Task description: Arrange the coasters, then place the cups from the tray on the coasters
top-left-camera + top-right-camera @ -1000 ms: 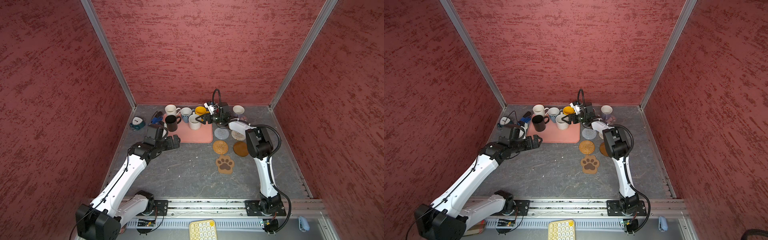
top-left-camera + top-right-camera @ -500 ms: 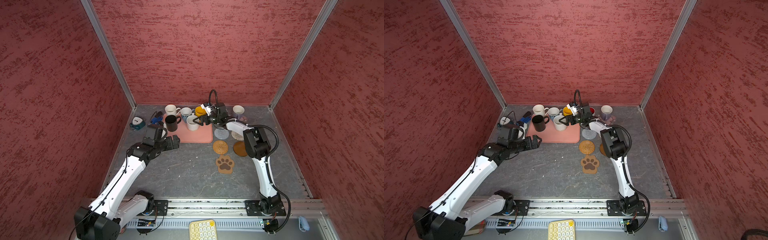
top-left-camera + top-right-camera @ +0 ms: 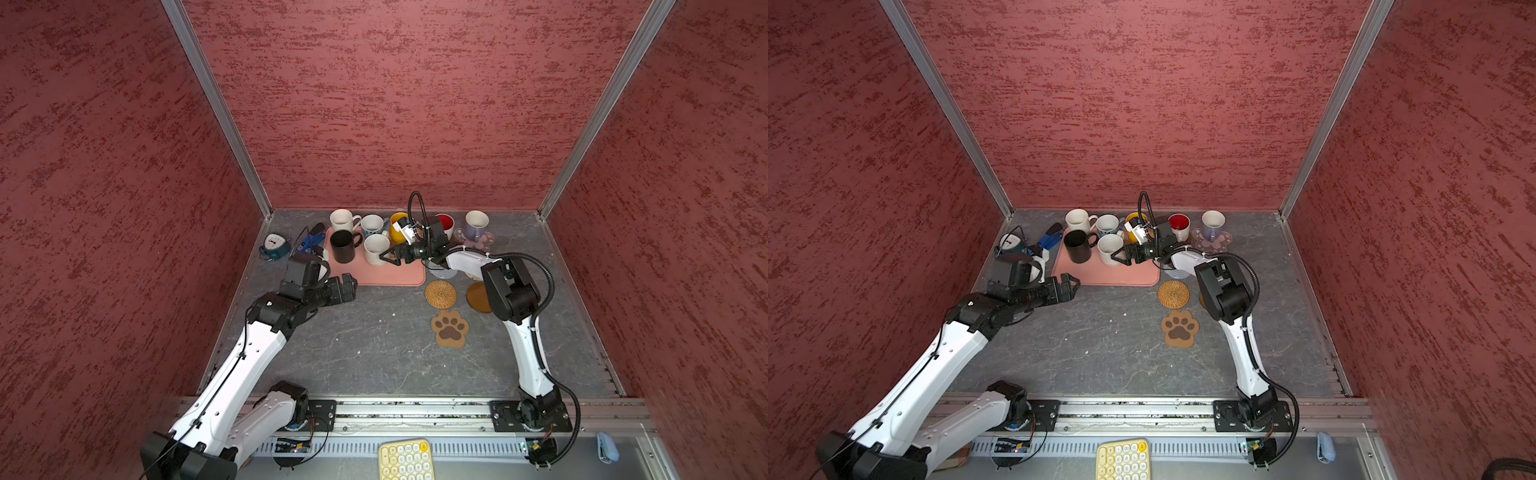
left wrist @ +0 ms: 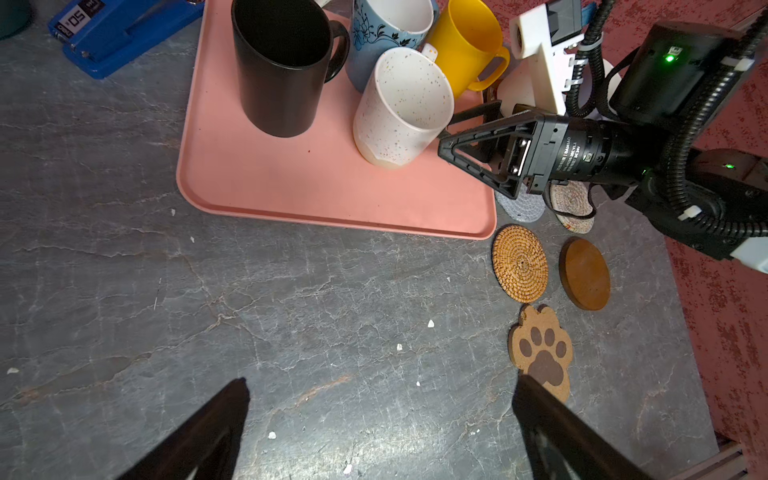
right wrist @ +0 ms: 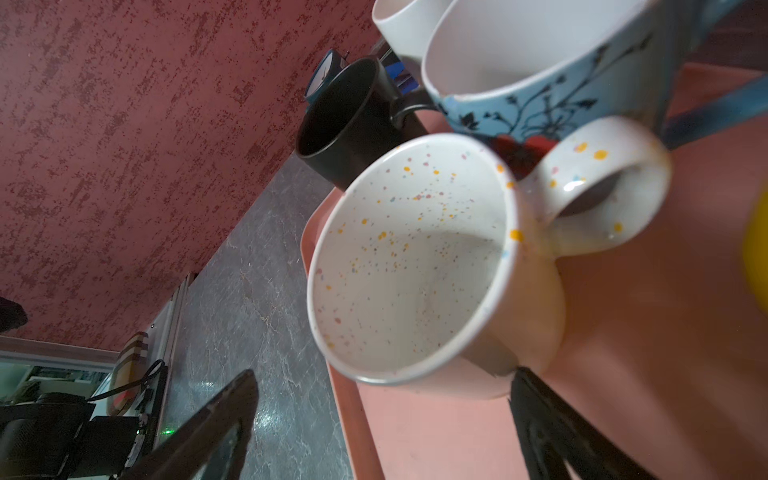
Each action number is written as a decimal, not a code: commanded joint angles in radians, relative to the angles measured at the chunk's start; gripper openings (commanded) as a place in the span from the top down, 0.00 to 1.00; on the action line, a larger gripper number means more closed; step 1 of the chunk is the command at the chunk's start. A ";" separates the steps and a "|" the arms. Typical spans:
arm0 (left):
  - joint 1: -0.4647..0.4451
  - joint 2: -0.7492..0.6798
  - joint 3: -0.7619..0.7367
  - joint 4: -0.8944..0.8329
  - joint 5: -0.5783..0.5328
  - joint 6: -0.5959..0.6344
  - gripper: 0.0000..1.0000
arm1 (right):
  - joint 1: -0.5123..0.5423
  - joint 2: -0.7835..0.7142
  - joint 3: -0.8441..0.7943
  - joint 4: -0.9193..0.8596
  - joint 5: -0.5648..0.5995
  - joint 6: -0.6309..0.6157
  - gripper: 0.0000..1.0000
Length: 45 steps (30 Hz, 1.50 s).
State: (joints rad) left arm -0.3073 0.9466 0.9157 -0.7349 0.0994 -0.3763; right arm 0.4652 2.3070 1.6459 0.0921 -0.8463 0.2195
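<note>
The pink tray point(image 3: 399, 276) point(image 4: 332, 187) holds the black cup point(image 3: 343, 246), the speckled white cup point(image 3: 376, 248) point(image 5: 415, 266), and the light blue point(image 3: 372, 225), yellow point(image 3: 398, 227) and plain white point(image 3: 343, 218) cups. My right gripper point(image 3: 390, 255) point(image 5: 384, 384) is open, its fingers both outside the speckled cup, at its right side, not closed on it. The lavender cup point(image 3: 476, 222) stands on the pink flower coaster point(image 3: 484, 242). The red-inside cup point(image 3: 446, 221) stands beside it. The rattan point(image 3: 440, 294), amber point(image 3: 476, 298), paw-print point(image 3: 450, 328) and grey crochet point(image 4: 521, 205) coasters lie bare. My left gripper point(image 3: 1073, 282) point(image 4: 380, 390) hovers open by the tray's near edge.
A teal clock point(image 3: 272, 245) and a blue stapler point(image 3: 309, 243) lie left of the tray. A beige woven coaster point(image 4: 571, 208) sits partly under my right arm. A yellow keypad point(image 3: 405, 459) lies in front of the rail. Red walls enclose three sides.
My right gripper has moved left over the tray, from beside the yellow cup to the speckled white cup. The left arm has barely shifted.
</note>
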 commanded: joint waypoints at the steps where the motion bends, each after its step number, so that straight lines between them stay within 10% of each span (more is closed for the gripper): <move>1: 0.011 -0.024 -0.015 -0.014 -0.010 0.011 0.00 | 0.033 -0.062 -0.014 0.053 0.005 -0.025 0.05; 24: 0.019 -0.045 -0.023 -0.021 -0.009 0.016 0.00 | 0.064 -0.170 -0.034 0.058 0.060 -0.004 0.06; 45: 0.022 -0.007 -0.021 -0.001 -0.002 0.016 0.00 | -0.022 0.067 0.282 -0.117 0.035 -0.011 0.07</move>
State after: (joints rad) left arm -0.2939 0.9298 0.8936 -0.7544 0.0963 -0.3763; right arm 0.4419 2.3562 1.8771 -0.0162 -0.7845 0.2131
